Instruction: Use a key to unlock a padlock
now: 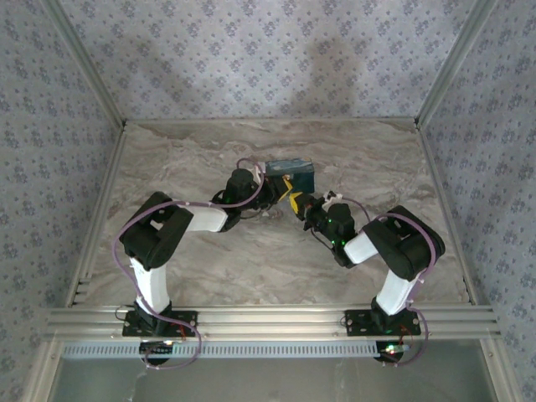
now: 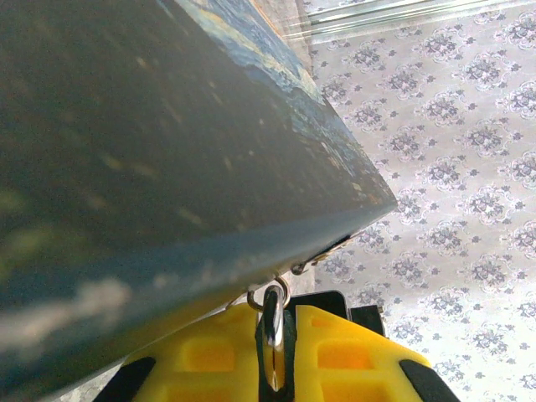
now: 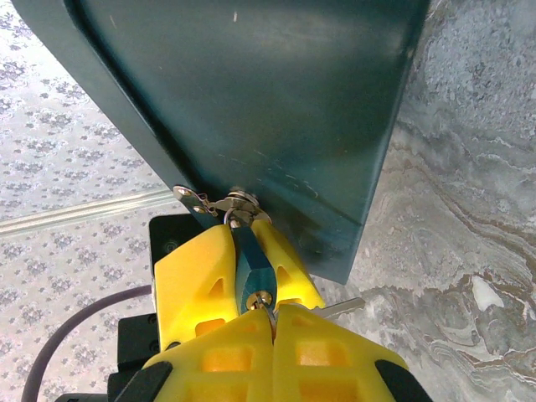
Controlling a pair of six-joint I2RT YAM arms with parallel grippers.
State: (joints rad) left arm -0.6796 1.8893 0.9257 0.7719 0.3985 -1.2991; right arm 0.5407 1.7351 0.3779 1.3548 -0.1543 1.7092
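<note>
The left gripper (image 2: 275,325) clenches the blue padlock (image 3: 251,266), which hangs by its shackle from the latch (image 3: 219,201) of the box (image 3: 251,100), so it cannot swing. The right gripper (image 3: 272,322) is clenched on the key (image 3: 265,301), whose tip sits at the keyhole, ready, I think, for turning

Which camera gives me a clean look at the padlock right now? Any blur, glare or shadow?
Right wrist view: padlock sharp and well lit, the box above it dark in shade. Left wrist view: box close, blurred and shadowed, wallpaper behind bright; the shackle glints. Top view: evenly lit, but the padlock is too small to make out.
</note>
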